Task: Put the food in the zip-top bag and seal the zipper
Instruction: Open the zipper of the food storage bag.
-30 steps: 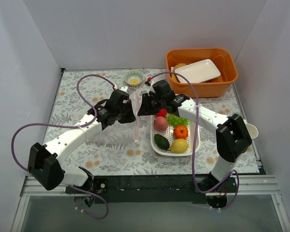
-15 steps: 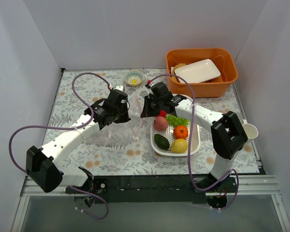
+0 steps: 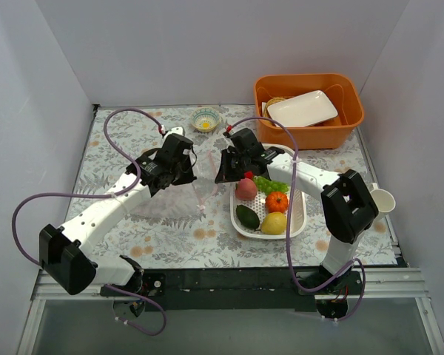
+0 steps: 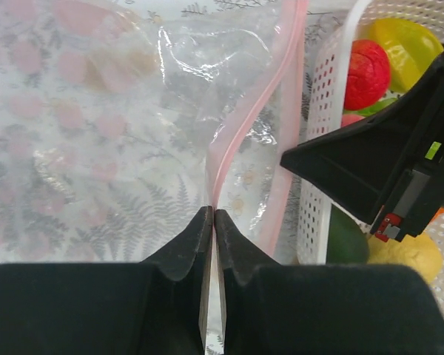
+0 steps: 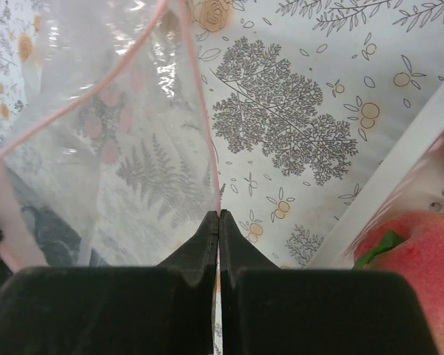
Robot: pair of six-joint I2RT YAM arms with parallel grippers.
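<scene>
The clear zip-top bag (image 3: 198,194) hangs between my two grippers, just left of the white basket (image 3: 299,216). My left gripper (image 3: 186,167) is shut on one side of the pink zipper (image 4: 220,159), which shows in the left wrist view. My right gripper (image 3: 221,168) is shut on the other side of the zipper (image 5: 205,140), and the bag's mouth gapes between them. The food lies in the basket: a pink fruit (image 3: 246,188), green grapes (image 3: 271,183), an orange (image 3: 277,201) pumpkin, an avocado (image 3: 247,217), a yellow fruit (image 3: 274,223) and a small red one (image 3: 248,174).
An orange tub (image 3: 348,118) with a white plate (image 3: 303,108) stands at the back right. A small bowl (image 3: 206,118) sits at the back middle. A white cup (image 3: 385,200) stands at the right edge. White walls enclose the table.
My left gripper has moved left and back with its side of the zipper. The strip, straight before, now spreads apart and the bag's mouth has opened. The right gripper has barely moved.
</scene>
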